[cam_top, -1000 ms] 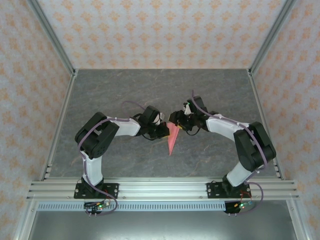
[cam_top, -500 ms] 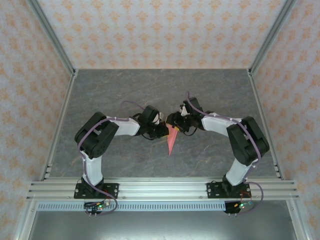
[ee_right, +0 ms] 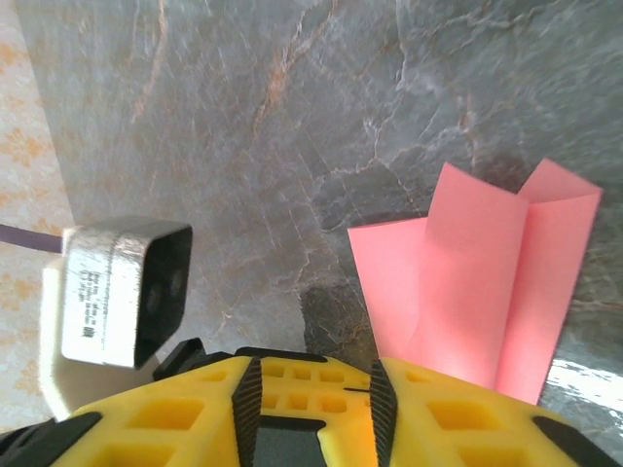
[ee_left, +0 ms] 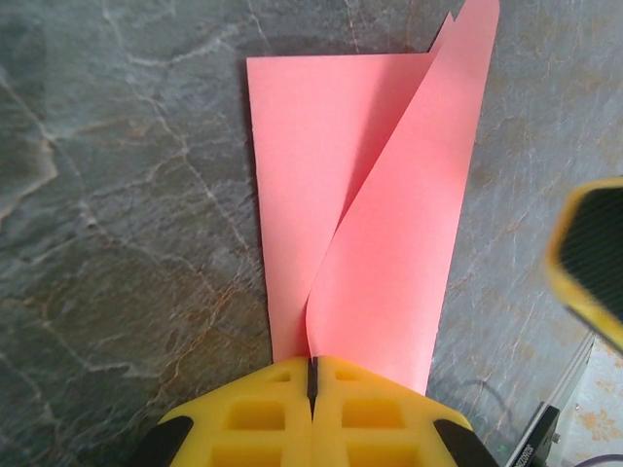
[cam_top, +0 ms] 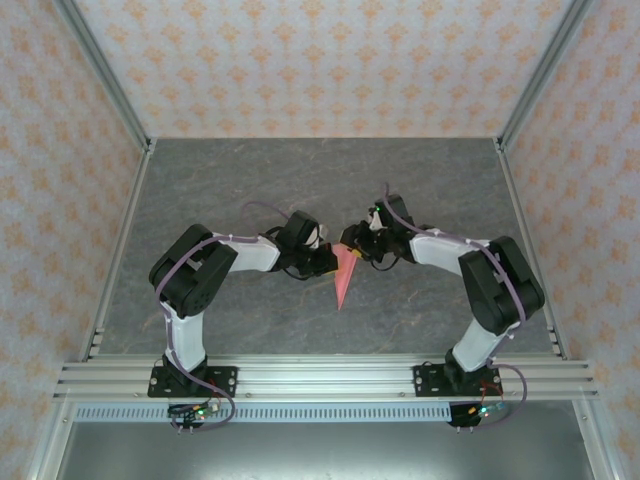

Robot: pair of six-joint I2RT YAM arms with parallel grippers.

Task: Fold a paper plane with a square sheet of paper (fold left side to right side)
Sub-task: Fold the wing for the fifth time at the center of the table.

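The square sheet of paper lies mid-table as a salmon-pink pointed shape, its tip toward the near edge. In the left wrist view one layer of the paper lies flat, and a flap curls up from it into the slit of my left gripper, which is shut on that flap. In the top view my left gripper is at the paper's left edge. My right gripper hovers by the far right corner. Its jaws stand apart with bare table between them, and the paper lies just right of them.
The grey marbled table is fenced by aluminium posts and patterned walls. A rail runs along the near edge. The left arm's silver camera housing sits close to the left of my right gripper.
My right arm swung in toward the paper and eased back a little. Its gripper stays by the far right corner. The left arm and the paper have not moved.
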